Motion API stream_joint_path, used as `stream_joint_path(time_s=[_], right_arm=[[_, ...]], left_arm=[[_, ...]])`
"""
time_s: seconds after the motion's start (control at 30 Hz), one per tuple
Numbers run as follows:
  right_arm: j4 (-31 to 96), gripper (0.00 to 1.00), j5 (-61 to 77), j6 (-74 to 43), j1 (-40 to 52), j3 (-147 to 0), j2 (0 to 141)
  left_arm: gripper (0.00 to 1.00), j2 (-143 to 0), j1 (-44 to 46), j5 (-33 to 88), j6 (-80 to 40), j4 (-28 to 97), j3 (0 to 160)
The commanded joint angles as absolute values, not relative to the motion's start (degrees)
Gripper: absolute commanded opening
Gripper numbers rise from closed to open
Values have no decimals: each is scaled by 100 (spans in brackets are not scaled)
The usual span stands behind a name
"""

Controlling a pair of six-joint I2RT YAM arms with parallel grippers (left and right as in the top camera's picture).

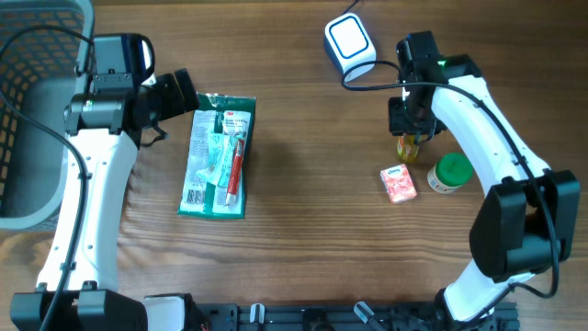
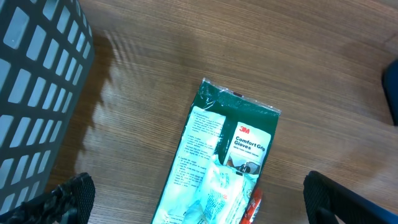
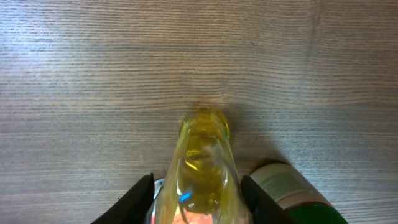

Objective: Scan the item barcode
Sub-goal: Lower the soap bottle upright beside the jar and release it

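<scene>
A yellow liquid bottle stands between the fingers of my right gripper, which is shut on it well above the table; from overhead the bottle shows under that gripper. The white barcode scanner sits at the back, left of the right arm. A green glove packet lies flat on the left side. My left gripper hovers over the packet, open wide and holding nothing.
A small pink box and a green-lidded jar lie close to the bottle; the jar is just right of my right finger. A grey mesh basket stands at the left edge, near the left arm.
</scene>
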State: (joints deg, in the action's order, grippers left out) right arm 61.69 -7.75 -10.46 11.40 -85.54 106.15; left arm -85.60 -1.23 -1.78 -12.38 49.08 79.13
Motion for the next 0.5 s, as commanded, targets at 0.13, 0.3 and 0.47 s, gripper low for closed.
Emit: stream_joint_path(time_s=[0.13, 0.3, 0.47], right_arm=[[6055, 38, -764, -1063, 1100, -8549, 9983], [5942, 39, -766, -1068, 1100, -8547, 9992], [5544, 39, -762, -1068, 1094, -8501, 9994]], left_arm=[[100, -8519, -145, -154, -1288, 4893, 7994], [100, -8519, -145, -152, -1288, 4893, 7994], [100, -8519, -145, -154, -1288, 4893, 7994]])
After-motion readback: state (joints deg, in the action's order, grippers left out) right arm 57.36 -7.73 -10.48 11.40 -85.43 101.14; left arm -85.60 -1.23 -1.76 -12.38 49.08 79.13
